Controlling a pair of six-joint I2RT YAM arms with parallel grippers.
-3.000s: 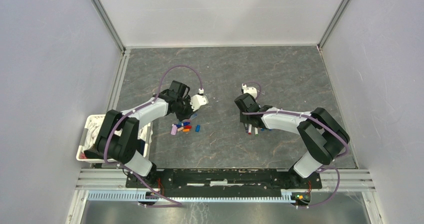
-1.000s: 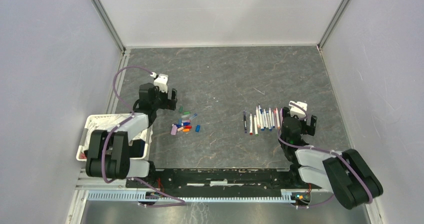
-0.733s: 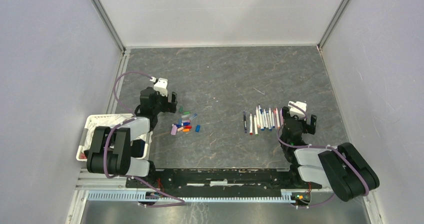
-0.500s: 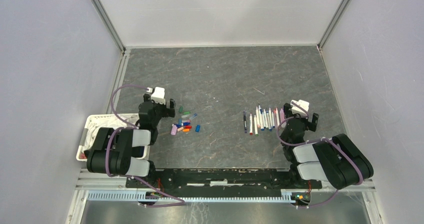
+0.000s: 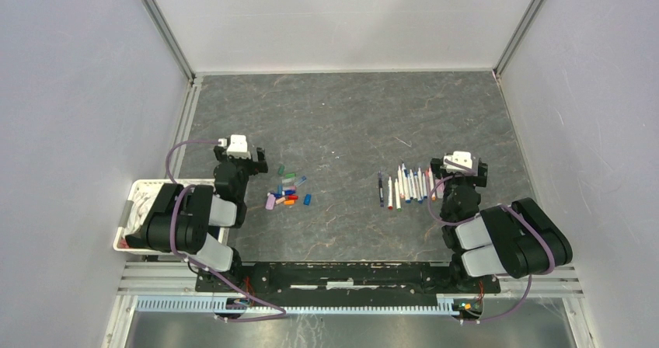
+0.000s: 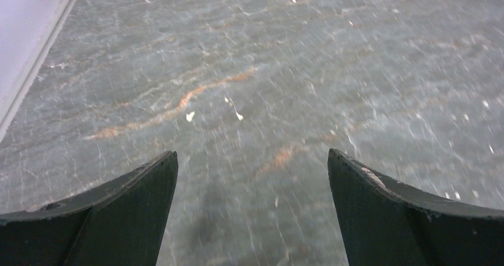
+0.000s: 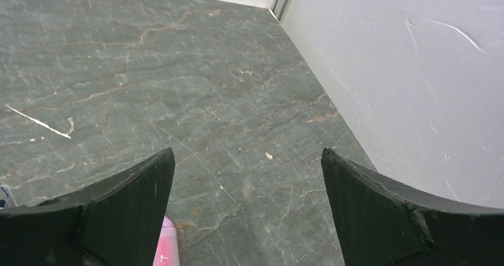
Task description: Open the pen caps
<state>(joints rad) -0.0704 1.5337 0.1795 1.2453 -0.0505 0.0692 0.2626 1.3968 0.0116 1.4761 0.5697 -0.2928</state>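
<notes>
Several loose pen caps [image 5: 287, 193] in blue, red, orange, green and lilac lie in a small heap left of the table's middle. The pens [image 5: 408, 185], white-barrelled, lie side by side in a row to the right. My left gripper [image 5: 242, 161] [image 6: 252, 153] hangs open and empty over bare table, just left of the caps. At the right end of the pen row my right gripper [image 5: 460, 171] [image 7: 246, 151] is open too, holding nothing. A pink pen end [image 7: 165, 245] shows beside the left finger in the right wrist view.
A white basket [image 5: 136, 189] sits at the table's left edge beside the left arm. Grey walls close in the dark stone table [image 5: 350, 115] at the sides and back; the right wall [image 7: 416, 70] stands close to my right gripper.
Both arms have folded back toward their bases, drawing the grippers nearer and turning them. Both have opened wide and are empty. The caps and pens have not moved.
</notes>
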